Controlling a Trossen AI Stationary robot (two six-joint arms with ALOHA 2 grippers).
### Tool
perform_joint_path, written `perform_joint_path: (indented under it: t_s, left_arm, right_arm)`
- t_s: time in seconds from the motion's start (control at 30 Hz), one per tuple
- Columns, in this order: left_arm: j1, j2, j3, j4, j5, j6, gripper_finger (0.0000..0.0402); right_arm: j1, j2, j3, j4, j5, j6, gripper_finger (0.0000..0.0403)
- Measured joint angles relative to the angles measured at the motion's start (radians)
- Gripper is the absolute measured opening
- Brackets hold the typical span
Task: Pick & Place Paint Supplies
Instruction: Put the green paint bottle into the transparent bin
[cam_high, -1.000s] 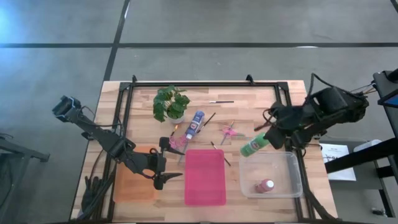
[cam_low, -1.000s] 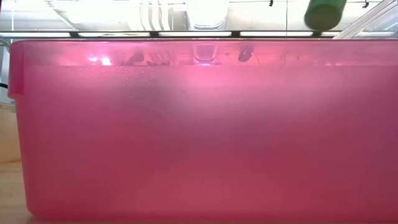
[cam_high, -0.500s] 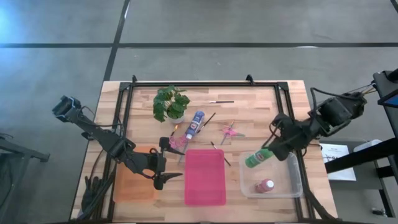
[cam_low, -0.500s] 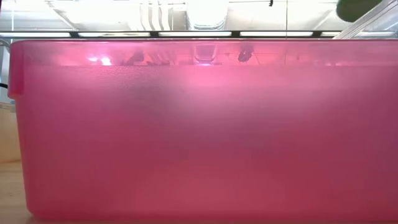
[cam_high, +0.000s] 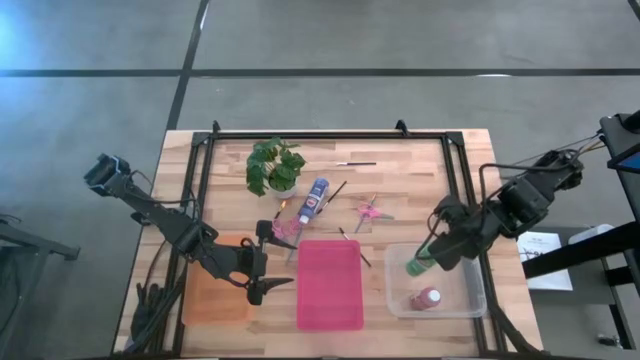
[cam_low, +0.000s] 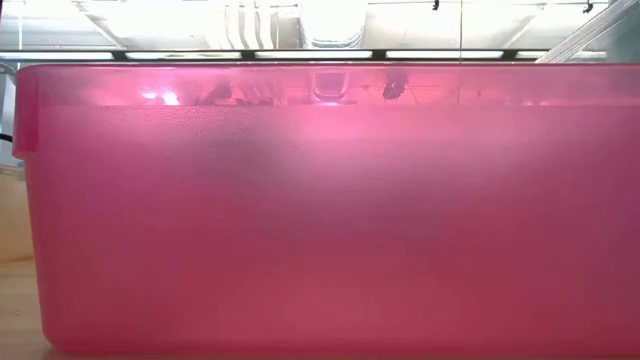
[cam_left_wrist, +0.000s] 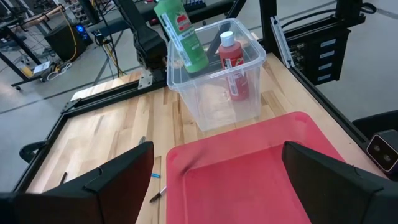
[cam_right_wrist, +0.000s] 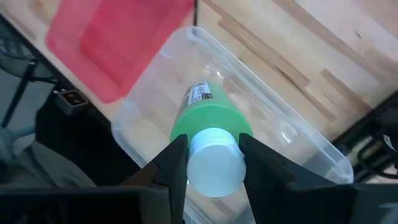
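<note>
On the wooden worktop (cam_high: 420, 170), a pink tray (cam_high: 329, 284) lies beside a clear plastic bin (cam_high: 475, 300) already holding a red paint bottle (cam_high: 426, 298). The right end effector (cam_right_wrist: 211, 163), fingers clamped on the cap end, holds a green paint bottle (cam_high: 420, 262) slanted over the bin's rim. Released this tilted, the bottle could strike the wall, tumble outside or knock the red one over. The left end effector (cam_high: 268, 262) waits beside the tray, fingers spread and empty.

The right gripper (cam_high: 437, 252) hangs over the clear bin (cam_high: 470, 300), fingers clamped on the green bottle (cam_high: 420, 263). The left gripper (cam_high: 268, 262), well apart from that bin, waits with fingers spread.
</note>
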Motion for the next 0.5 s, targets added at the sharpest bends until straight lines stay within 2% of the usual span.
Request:
perform_joint_path:
  t_s: [0.5]
  left_arm:
    - [0.0, 0.0, 0.0, 0.003, 0.002, 0.0, 0.0361]
  right_arm:
    - [0.029, -0.006, -0.138, 0.001, -0.071, 0.03, 0.0114]
